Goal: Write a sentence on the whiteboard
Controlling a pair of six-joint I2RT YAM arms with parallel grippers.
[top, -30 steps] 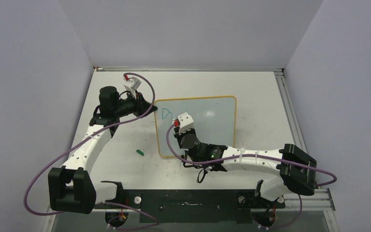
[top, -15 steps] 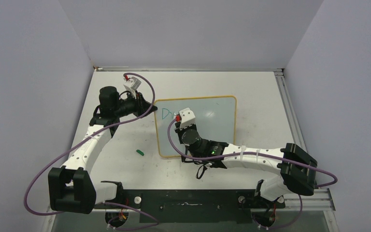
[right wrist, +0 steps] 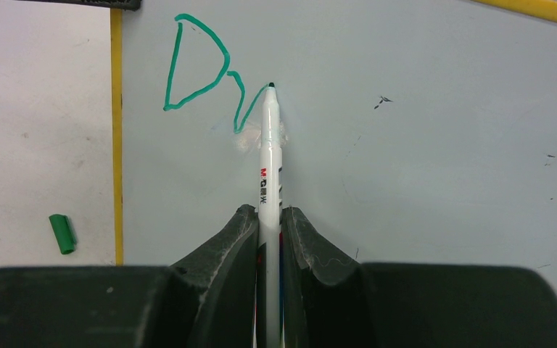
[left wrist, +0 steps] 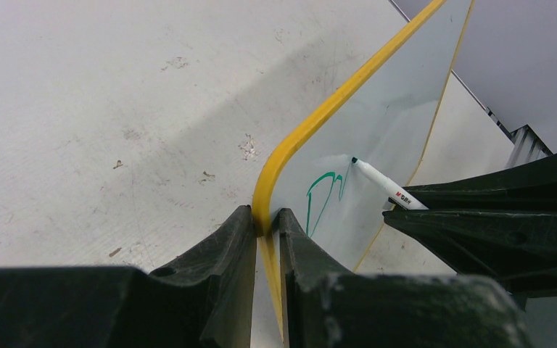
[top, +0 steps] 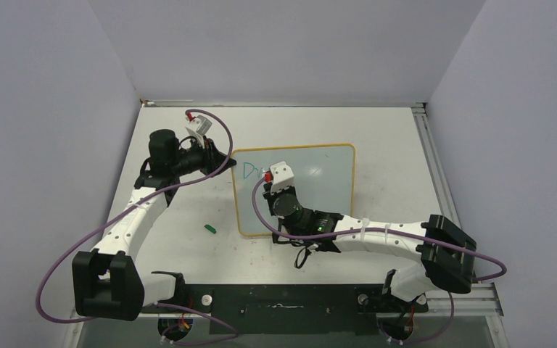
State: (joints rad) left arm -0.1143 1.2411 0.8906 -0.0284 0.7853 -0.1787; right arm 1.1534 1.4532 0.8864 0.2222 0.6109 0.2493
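The whiteboard (top: 326, 185) stands steeply tilted on the table, white with a yellow frame. My left gripper (top: 226, 161) (left wrist: 265, 217) is shut on the frame at its far left corner. My right gripper (top: 267, 186) (right wrist: 268, 214) is in front of the board's left part, shut on a white marker (right wrist: 269, 152) (left wrist: 386, 188). The marker's tip touches the board. The sentence (right wrist: 171, 72) (left wrist: 325, 176) (top: 249, 170) stands as a green "D" plus a zigzag stroke ending at the tip.
A green marker cap (top: 209, 228) (right wrist: 62, 233) lies on the table just left of the board's near left corner. Side walls close in the table on the left, right and back. A metal rail (top: 435, 167) runs along the right edge.
My right gripper has shifted slightly away from the bases and to the right with the marker. A green stroke has appeared after the "D". The left arm has not moved.
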